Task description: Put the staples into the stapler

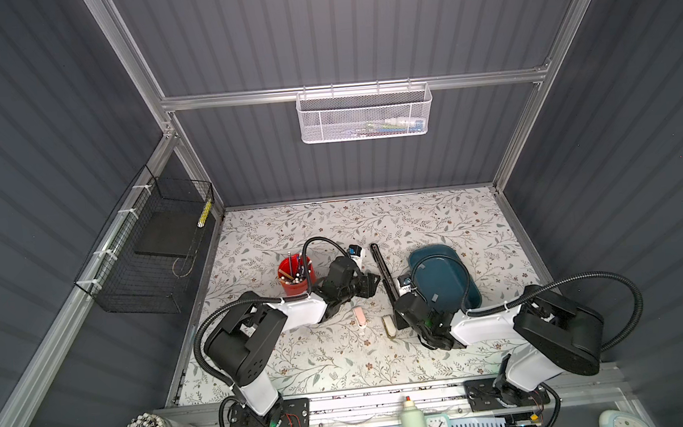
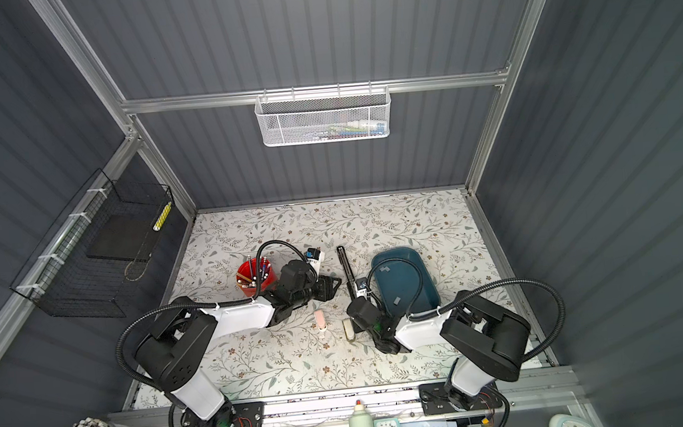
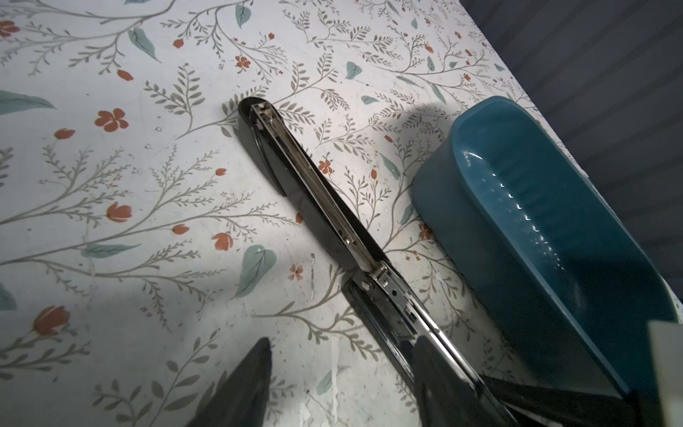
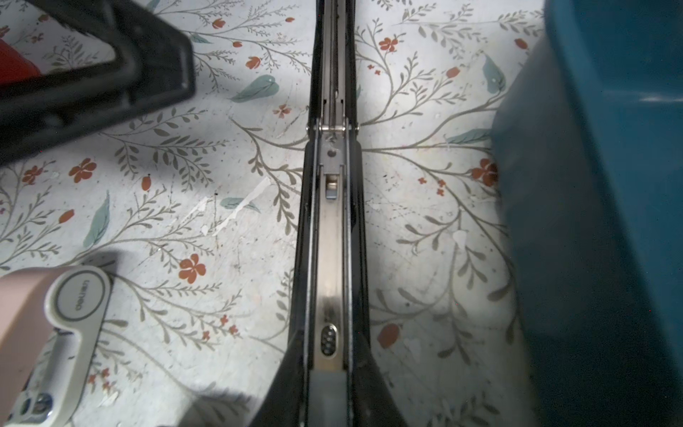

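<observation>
Closest to the right wrist lens is my right pincer (image 4: 327,373). Its two black fingers (image 4: 275,392) are pressed against either side of the stapler (image 4: 330,240), pinching the near end of its base. That stapler is folded open and lies flat on the flowered surface (image 4: 192,207), its bare metal channel facing up.

In both top views the stapler (image 1: 382,271) (image 2: 348,272) sits just right of the frame's centre, running from the lower part of the frame toward the upper. A teal tray (image 1: 440,277) stands just beside it on the right, and the right wrist view shows a strip of surface between them.

My left pincer (image 3: 343,347) is spread. One finger (image 3: 244,388) hangs over bare surface. The other finger (image 3: 443,384) crosses in front of the stapler's metal rail, and I cannot tell whether it touches. In a top view the left pincer (image 1: 372,284) sits at mid-frame, just left of the stapler.

Further left stands a red cup (image 1: 297,276) full of pens. A small blue-and-white box (image 1: 355,253) sits above the left wrist in the frame, near the stapler's far tip. Lower in the frame, a pink-and-white gadget (image 1: 359,318) and a small white block (image 1: 389,326) lie between the two arms. The block is just beside the right arm's wrist.

As for the staples, they are too small for me to pick out in any view.
</observation>
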`<state>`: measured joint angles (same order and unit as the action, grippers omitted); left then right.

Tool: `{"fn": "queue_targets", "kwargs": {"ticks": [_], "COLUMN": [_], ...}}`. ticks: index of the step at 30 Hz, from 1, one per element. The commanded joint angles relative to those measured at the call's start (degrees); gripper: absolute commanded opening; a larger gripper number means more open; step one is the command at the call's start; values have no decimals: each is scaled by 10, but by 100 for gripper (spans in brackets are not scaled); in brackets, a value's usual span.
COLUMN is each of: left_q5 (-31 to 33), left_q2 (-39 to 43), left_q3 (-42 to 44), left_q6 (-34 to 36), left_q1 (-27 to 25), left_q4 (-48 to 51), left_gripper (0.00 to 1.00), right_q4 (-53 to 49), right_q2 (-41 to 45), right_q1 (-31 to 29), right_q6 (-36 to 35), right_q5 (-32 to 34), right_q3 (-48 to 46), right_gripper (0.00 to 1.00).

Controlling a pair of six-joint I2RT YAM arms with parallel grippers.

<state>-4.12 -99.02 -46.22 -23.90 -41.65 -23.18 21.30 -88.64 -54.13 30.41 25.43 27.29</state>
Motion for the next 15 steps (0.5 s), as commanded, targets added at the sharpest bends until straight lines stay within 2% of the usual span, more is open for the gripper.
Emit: {"fn": "queue_targets", "kwargs": {"ticks": [1, 15], "left_q5": [8, -43], "left_q2": [-26, -167], "left_q3": [-31, -131], "left_q6": [-28, -117], "left_q1": [1, 4], "left_q4": [-2, -19], "left_gripper": [68, 70], "right_q4": [15, 46], "right_q2": [13, 33], "right_q1": [1, 0], "right_q6": [-4, 6], "right_q5": [-6, -47], "right_q3": [-10, -26], "right_gripper": [18, 15]}}
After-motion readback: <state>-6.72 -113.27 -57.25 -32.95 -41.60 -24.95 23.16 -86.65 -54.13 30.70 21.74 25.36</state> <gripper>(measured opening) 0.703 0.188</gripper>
